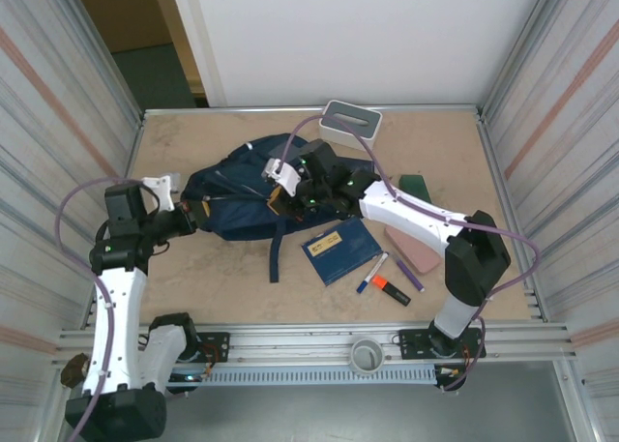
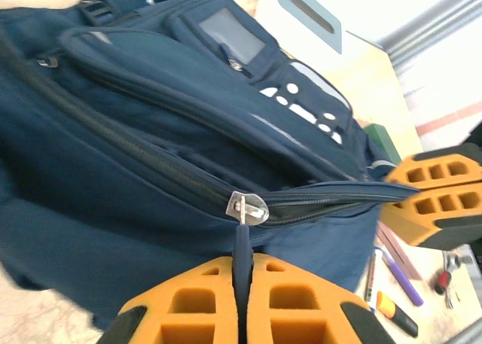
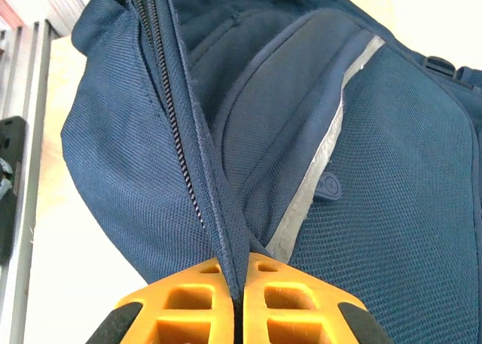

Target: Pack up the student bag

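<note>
Beige bench (image 1: 445, 142) carries a soft, floppy navy fabric backpack (image 1: 232, 205); left fingers (image 2: 188, 299) clench its zip pull (image 2: 242, 242), right fingers (image 3: 181, 306) pinch the opening's seam edge (image 3: 226, 238), probably the firmest holds.

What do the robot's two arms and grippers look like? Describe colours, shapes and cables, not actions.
Both the left arm and the right arm have white links between chunky black joint housings. A lilac cable loops along each. The left gripper and right gripper have orange fingers moulded with rectangular hollows, black at their outer edges.
</note>
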Motion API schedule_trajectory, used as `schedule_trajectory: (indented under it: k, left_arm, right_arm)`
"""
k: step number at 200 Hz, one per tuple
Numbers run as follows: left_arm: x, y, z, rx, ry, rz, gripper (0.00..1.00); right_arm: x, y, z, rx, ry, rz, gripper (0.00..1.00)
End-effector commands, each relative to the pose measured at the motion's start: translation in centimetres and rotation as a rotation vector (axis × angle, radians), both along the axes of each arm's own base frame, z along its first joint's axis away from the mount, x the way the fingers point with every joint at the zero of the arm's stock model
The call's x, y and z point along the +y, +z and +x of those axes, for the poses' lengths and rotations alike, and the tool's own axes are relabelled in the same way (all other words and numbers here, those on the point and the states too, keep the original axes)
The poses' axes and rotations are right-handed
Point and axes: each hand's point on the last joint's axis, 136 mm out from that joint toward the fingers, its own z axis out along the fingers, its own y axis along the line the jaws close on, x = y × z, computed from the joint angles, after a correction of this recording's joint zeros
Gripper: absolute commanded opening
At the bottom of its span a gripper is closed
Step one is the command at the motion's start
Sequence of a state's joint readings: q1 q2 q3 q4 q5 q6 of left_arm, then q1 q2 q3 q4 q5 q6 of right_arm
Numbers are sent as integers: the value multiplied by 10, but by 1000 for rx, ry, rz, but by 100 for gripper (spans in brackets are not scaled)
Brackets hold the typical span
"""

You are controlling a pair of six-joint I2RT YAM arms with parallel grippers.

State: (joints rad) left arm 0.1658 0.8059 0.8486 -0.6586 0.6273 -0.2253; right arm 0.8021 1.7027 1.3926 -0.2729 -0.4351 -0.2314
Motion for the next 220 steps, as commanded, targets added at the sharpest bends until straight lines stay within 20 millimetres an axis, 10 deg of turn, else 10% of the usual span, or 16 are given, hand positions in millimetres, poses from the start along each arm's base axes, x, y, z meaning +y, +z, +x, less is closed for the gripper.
schedule_trajectory:
  k: [1, 46, 115, 149, 220]
  left_arm:
    - [14, 5, 9, -51, 65, 6, 0]
    - [-2, 22, -3, -91, 9, -45, 0]
    - [-10, 79, -12, -213, -19, -75, 0]
    - [-45, 89, -11, -232, -196, -118, 0]
    - [-121, 73, -14, -194, -482, -66, 0]
  right_arm:
    - [-22, 16, 14, -46, -41, -17, 3]
    - [-17, 17, 42, -34, -125, -29, 9]
    - [56, 43, 64, -73, -118, 49, 15]
    - [21, 36, 104, -66, -307, -40, 37]
    - [-35, 49, 23, -173, -129, 11, 81]
